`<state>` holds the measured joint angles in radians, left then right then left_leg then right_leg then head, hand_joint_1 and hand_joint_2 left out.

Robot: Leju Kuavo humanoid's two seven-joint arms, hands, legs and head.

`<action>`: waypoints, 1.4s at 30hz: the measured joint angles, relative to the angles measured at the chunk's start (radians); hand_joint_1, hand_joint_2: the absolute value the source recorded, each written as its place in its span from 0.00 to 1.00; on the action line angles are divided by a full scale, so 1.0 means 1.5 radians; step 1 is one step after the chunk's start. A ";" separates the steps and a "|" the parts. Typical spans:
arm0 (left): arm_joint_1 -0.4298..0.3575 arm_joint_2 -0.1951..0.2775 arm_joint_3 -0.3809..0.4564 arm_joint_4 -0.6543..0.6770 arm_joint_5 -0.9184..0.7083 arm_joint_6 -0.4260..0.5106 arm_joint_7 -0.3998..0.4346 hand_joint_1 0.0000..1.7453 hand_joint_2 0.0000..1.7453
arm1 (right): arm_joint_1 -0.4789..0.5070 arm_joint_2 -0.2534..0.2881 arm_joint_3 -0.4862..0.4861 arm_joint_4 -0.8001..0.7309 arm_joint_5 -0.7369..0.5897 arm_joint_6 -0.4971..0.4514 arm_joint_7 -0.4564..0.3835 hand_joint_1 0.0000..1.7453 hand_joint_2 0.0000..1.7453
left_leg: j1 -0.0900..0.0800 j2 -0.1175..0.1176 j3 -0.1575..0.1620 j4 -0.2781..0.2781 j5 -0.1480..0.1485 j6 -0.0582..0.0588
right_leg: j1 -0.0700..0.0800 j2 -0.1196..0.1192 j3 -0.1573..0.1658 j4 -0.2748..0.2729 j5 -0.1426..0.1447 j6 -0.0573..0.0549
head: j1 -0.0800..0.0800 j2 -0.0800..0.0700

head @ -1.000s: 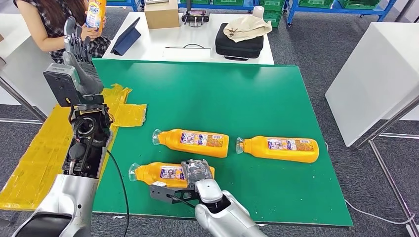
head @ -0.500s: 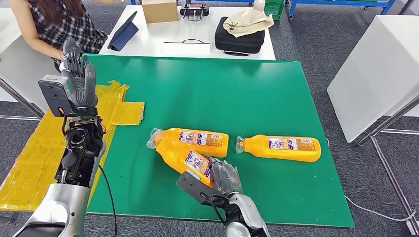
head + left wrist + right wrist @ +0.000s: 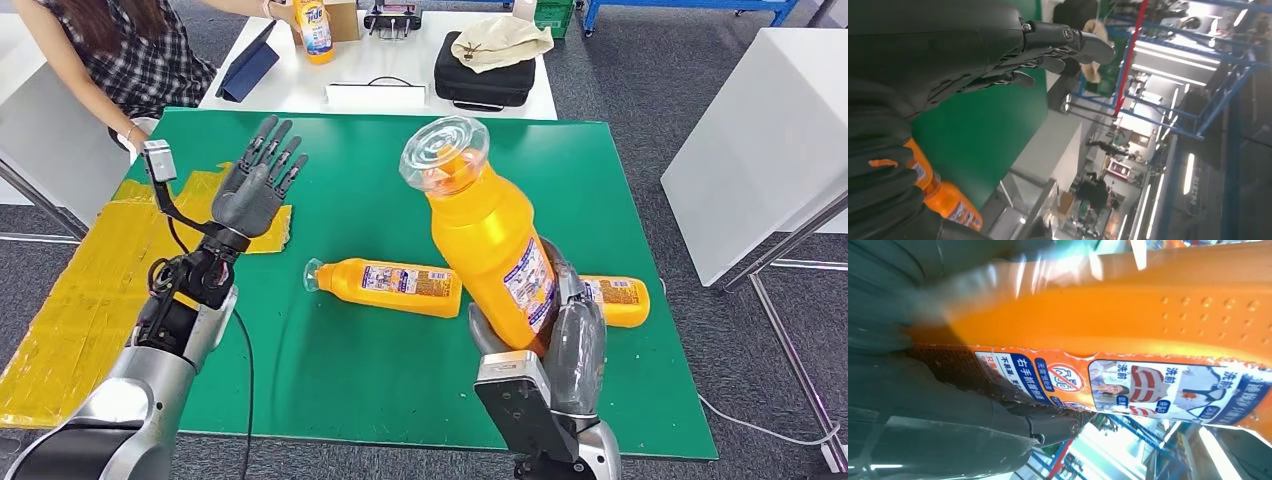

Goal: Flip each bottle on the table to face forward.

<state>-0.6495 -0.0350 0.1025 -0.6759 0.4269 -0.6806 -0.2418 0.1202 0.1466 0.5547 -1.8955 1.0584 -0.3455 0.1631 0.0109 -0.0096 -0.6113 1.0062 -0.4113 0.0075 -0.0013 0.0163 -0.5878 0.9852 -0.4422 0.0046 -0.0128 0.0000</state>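
Right hand (image 3: 562,345) wrapped around lower body of orange bottle (image 3: 488,240), lifted off green counter (image 3: 400,180), clear cap toward camera, label (image 3: 1128,385) facing the palm side. Left hand (image 3: 252,185) raised over counter's left edge, fingers spread, holding nothing. Second bottle (image 3: 390,286) lying flat mid-counter; third bottle (image 3: 618,298) flat, partly behind right hand.

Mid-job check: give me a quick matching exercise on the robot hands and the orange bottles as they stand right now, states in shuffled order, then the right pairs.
Things:
1. right robot hand
2. left robot hand
3. lifted bottle
4. middle bottle

States:
A. lying on its side on the green table
B. raised, fingers spread, holding nothing
C. gripping a bottle's lower body
D. held up off the table, clear cap toward the camera

Pairs: 1-C, 2-B, 3-D, 4-A
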 joint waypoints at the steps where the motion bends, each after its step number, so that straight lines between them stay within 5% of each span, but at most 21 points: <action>1: -0.002 -0.004 -0.003 0.008 0.004 -0.002 0.003 0.00 1.00 | -0.002 0.000 -0.003 -0.001 0.000 -0.001 0.000 1.00 1.00 | 0.000 0.000 0.000 0.000 0.000 0.000 | 0.000 0.000 0.000 0.000 0.000 0.000 | 0.000 0.000; 9: -0.011 -0.026 -0.032 0.042 0.073 -0.041 0.071 0.00 1.00 | -0.020 0.004 -0.028 0.000 0.005 0.005 0.016 1.00 1.00 | 0.000 0.000 0.000 0.000 0.000 0.000 | 0.000 0.000 -0.001 0.000 0.000 0.000 | 0.000 0.000; 17: 0.003 -0.070 -0.141 0.013 0.139 -0.014 0.092 0.00 1.00 | -0.055 0.019 -0.093 0.023 -0.007 0.027 0.035 1.00 1.00 | 0.000 0.000 -0.001 0.000 0.000 0.000 | 0.000 0.000 -0.001 0.000 0.000 0.001 | 0.000 0.000; 42: 0.013 -0.045 -0.279 -0.035 0.231 0.017 0.092 0.00 1.00 | -0.129 0.055 -0.130 0.159 -0.020 0.094 0.059 1.00 1.00 | 0.000 0.000 -0.002 0.000 0.001 0.001 | 0.000 0.000 -0.001 0.000 0.000 0.001 | 0.000 0.000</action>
<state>-0.6293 -0.1018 -0.3156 -0.7290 0.7738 -0.6553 -0.1044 -0.0728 0.2297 0.3599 -1.6577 1.0286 -0.2047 0.2519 0.0111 -0.0103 -0.6138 1.0064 -0.4102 0.0086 -0.0011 0.0157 -0.5892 0.9859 -0.4416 0.0054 -0.0133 0.0000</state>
